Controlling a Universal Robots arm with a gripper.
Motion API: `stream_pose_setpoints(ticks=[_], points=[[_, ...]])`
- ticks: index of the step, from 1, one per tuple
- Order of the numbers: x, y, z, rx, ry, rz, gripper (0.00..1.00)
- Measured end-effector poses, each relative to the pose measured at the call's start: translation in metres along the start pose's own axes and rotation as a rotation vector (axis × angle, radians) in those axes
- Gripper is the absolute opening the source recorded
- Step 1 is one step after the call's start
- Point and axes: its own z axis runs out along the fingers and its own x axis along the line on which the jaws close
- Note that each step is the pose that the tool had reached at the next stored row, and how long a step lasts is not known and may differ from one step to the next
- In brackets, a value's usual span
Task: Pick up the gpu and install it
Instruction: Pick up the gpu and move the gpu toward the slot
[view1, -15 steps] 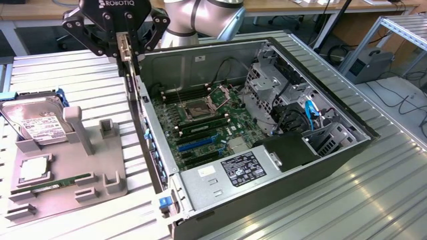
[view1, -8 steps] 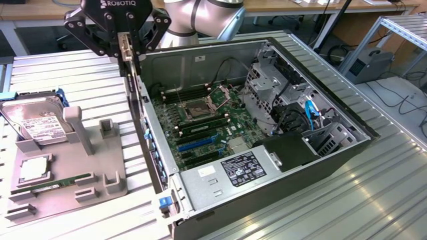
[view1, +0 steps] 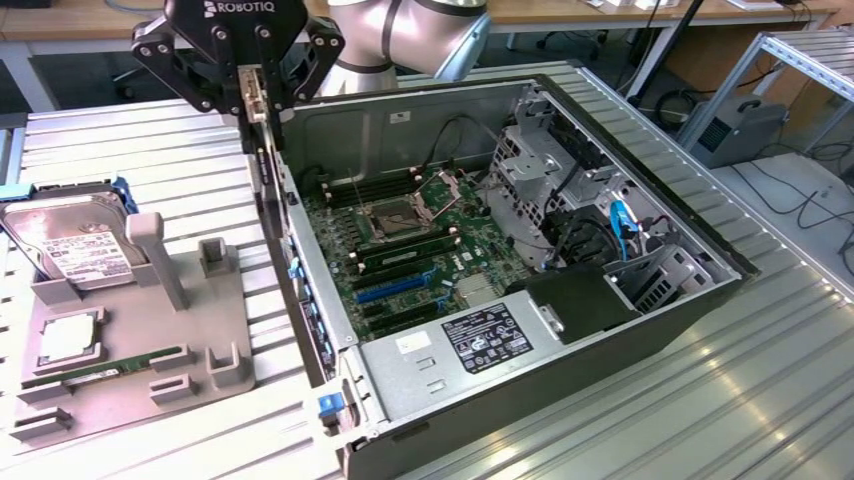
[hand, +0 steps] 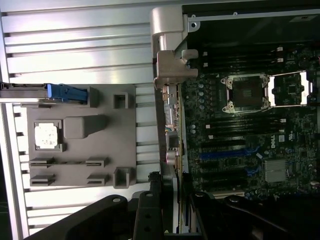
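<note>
Ribbed aluminium worktable in a workshop room, bounded on its far side by wooden desktops over dark floor, with an aluminium-profile frame, a grey box and loose cables on pale floor at the exterior view's right.

This looks like a robotics lab. I work over a table of ribbed aluminium profile. An open PC case sits on it with its motherboard bare. Beside it, a grey fixture keeps a hard drive and other parts in fitted slots. My arm and gripper hang over the case's edge. Behind stand wooden desks, an aluminium frame, a grey box on the floor, and loose cables.
</note>
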Motion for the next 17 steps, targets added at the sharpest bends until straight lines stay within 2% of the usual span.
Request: stream_pose_setpoints(ticks=[17], points=[[-0.0056, 0.0004, 0.0021, 0.0001, 0.0001, 0.0, 0.27]])
